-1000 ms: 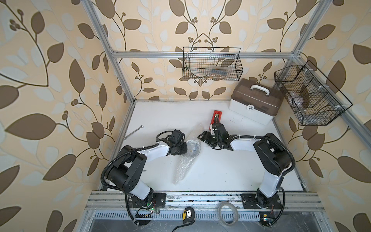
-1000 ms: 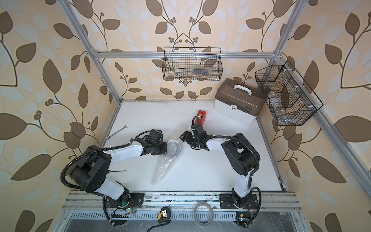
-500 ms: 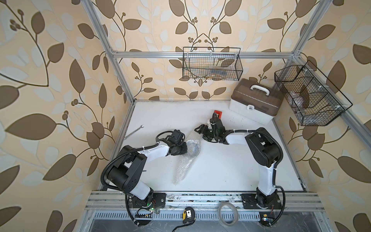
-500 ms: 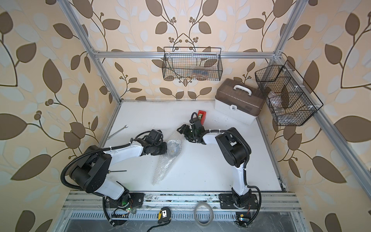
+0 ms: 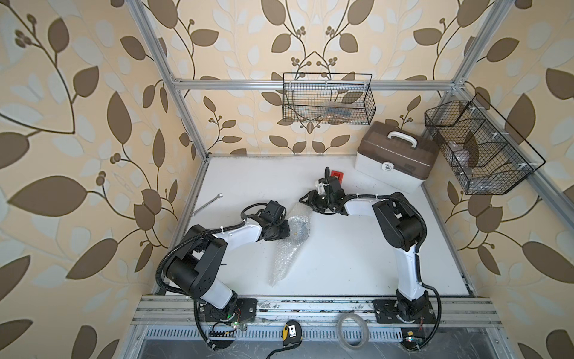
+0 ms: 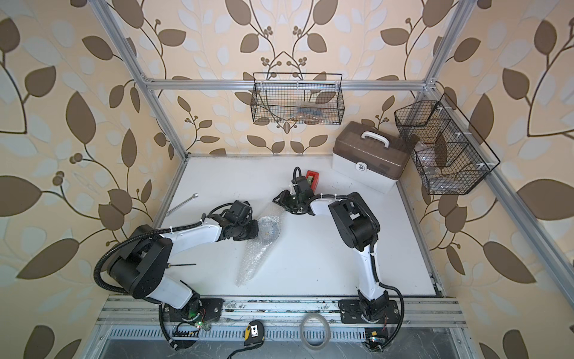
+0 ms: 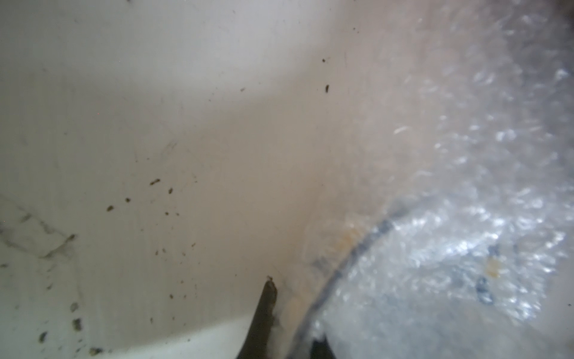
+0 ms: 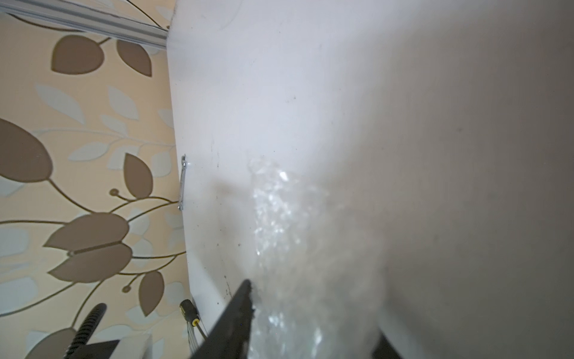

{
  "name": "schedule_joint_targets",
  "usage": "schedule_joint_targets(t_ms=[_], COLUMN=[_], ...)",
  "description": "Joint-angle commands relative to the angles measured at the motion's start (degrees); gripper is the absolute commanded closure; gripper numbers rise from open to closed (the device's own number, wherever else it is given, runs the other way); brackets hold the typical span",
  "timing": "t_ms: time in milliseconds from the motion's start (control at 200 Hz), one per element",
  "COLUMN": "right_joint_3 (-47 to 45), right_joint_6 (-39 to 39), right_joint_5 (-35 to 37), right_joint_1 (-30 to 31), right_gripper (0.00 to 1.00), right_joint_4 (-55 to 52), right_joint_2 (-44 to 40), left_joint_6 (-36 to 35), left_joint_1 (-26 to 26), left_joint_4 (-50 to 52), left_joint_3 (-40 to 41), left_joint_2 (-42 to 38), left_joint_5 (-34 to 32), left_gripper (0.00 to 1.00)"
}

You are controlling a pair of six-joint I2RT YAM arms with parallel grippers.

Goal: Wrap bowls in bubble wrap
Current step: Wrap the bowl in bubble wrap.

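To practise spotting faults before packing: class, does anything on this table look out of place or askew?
Yes. The bubble wrap is bunched into a narrow crumpled strip instead of lying flat, with the bowl near its far end. A wrench lies loose at the edge of the table, unrelated to wrapping.

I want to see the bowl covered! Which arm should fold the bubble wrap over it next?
Probably right. The right gripper has the far corner of the bubble wrap between its fingers; the left gripper is shut on the rim of the bowl.
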State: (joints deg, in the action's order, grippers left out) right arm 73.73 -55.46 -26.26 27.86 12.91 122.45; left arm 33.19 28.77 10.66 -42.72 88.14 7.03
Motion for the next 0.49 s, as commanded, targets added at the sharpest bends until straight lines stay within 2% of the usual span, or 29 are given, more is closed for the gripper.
schedule_joint_targets(t_ms=[0, 110, 235, 490], right_joint_3=[2.21, 2.97, 1.49, -7.79], right_joint_6=[4.09, 7.03, 8.59, 8.78], right_joint_5=[-5.81, -8.84, -12.51, -13.36], right_joint_1=[-0.52, -0.52, 0.71, 6.12], right_gripper=[0.70, 0.80, 0.84, 0.83], right_joint_4=[3.59, 2.59, 2.84, 5.02], right_joint_2=[-0.61, -3.13, -6.54, -14.58], left_joint_6=[-0.86, -0.31, 1.32, 3.72], left_joint_1=[-0.56, -0.63, -0.58, -0.60], left_joint_4=[7.38, 7.66, 8.24, 8.56], left_joint_3=[2.03, 1.72, 1.03, 0.27], left_joint_2=[0.63, 1.19, 2.17, 3.01], left_joint_5=[-4.30, -4.39, -4.84, -4.27], left_gripper=[1.00, 1.00, 1.00, 1.00])
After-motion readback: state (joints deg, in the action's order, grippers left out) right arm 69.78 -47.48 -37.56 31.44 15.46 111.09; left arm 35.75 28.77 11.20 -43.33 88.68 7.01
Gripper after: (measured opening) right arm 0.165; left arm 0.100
